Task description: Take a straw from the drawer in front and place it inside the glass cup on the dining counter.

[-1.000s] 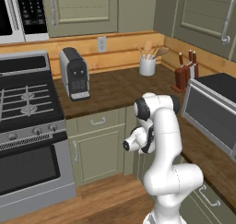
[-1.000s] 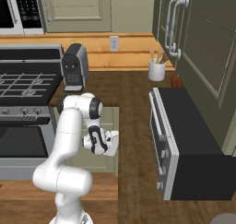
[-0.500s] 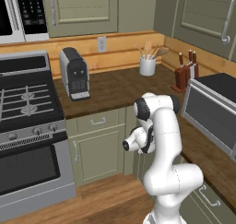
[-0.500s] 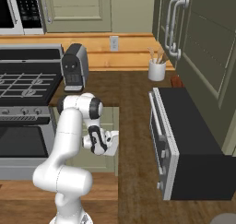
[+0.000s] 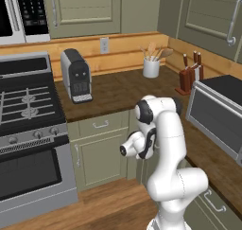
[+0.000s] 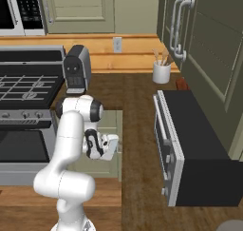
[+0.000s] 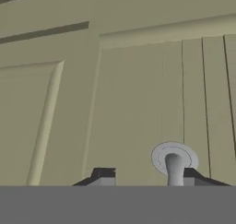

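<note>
1. The gripper is sitting at the bottom centre of the hand view, tips parted around a silver handle post without visibly squeezing it.
2. The post is rising from a pale green panelled front.
3. I cannot tell whether this is the drawer.

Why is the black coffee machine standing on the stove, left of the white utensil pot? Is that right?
Not quite: the coffee machine stands on the brown wooden worktop beside the stove, not on it. It is left of the utensil pot, as the left base view shows.
</note>
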Robot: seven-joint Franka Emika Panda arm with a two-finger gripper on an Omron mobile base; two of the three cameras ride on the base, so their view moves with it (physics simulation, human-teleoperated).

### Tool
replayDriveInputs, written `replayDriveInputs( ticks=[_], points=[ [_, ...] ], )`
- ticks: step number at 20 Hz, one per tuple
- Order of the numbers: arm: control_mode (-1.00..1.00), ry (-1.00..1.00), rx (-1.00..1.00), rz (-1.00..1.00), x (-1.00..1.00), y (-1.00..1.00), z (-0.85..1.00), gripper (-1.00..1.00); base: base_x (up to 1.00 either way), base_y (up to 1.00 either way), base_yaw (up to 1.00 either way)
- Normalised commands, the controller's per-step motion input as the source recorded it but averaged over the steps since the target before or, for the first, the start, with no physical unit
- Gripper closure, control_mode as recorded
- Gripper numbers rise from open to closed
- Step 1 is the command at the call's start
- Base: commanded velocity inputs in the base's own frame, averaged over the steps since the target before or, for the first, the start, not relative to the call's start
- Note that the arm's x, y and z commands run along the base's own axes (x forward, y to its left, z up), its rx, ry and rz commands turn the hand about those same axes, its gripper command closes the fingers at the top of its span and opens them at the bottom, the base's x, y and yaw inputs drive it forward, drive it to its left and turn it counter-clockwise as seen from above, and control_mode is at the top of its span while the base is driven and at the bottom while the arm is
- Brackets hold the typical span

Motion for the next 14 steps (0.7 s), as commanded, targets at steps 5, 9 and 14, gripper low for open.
replayDriveInputs(
  ticks=[5, 9, 14],
  points=[
    [-1.0, 0.0, 0.0, 0.0, -0.2, 0.66, -0.1, 1.0, 0.0, 0.0, 0.0],
    [-1.0, -0.03, 0.0, 0.0, -0.33, 0.75, -0.07, 1.0, 0.0, 0.0, 0.0],
    [-1.0, -0.03, 0.0, 0.0, -0.42, 0.73, -0.08, 1.0, 0.0, 0.0, 0.0]
  ],
)
